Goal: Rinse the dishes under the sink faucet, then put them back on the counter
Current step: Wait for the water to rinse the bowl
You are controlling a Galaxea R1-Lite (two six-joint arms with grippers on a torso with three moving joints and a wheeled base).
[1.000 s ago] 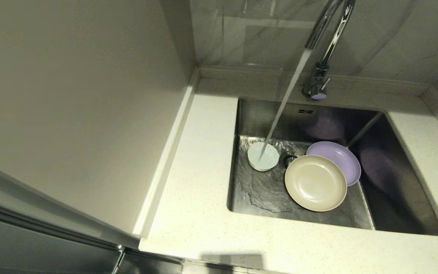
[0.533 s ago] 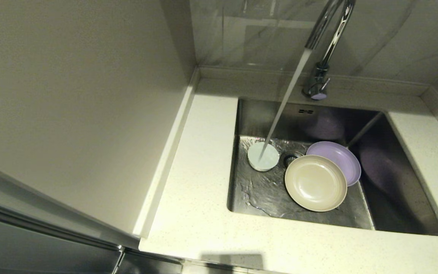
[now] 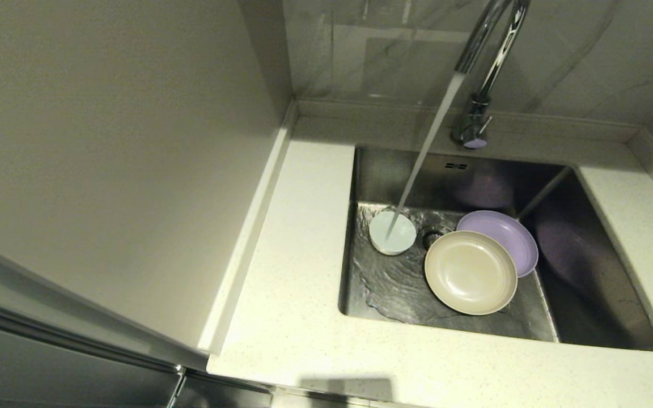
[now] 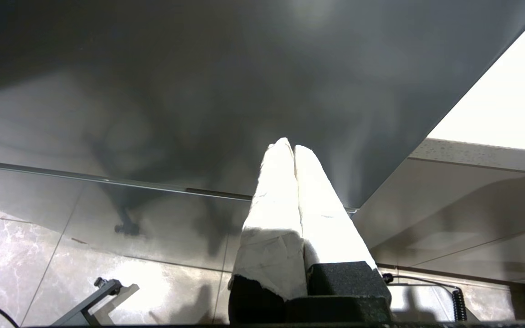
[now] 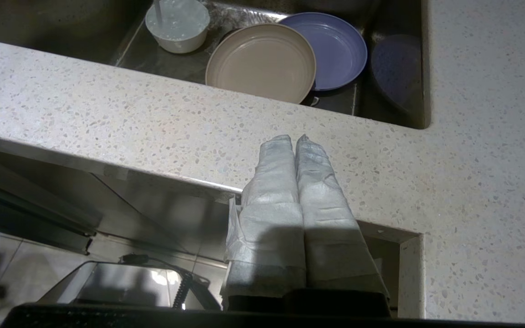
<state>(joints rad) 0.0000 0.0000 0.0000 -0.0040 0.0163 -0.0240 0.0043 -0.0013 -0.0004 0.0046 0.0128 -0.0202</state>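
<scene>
Water runs from the chrome faucet (image 3: 488, 62) into the white bowl (image 3: 393, 232) on the floor of the steel sink (image 3: 587, 272). The beige plate (image 3: 470, 272) lies beside the bowl and overlaps the lilac plate (image 3: 509, 233). Neither arm shows in the head view. My right gripper (image 5: 295, 138) is shut and empty, low in front of the counter (image 3: 304, 317) edge, with the bowl (image 5: 178, 23), beige plate (image 5: 261, 61) and lilac plate (image 5: 337, 50) beyond it. My left gripper (image 4: 289, 145) is shut and empty, down by a dark cabinet front.
A tall beige wall panel (image 3: 111, 147) borders the counter on the left. Grey marbled tile (image 3: 587, 51) backs the sink. The round drain strainer (image 3: 431, 234) sits between bowl and plates. Counter strips flank the sink on the left, front and right (image 3: 652, 226).
Nothing has moved; only the water ripples on the sink floor shift.
</scene>
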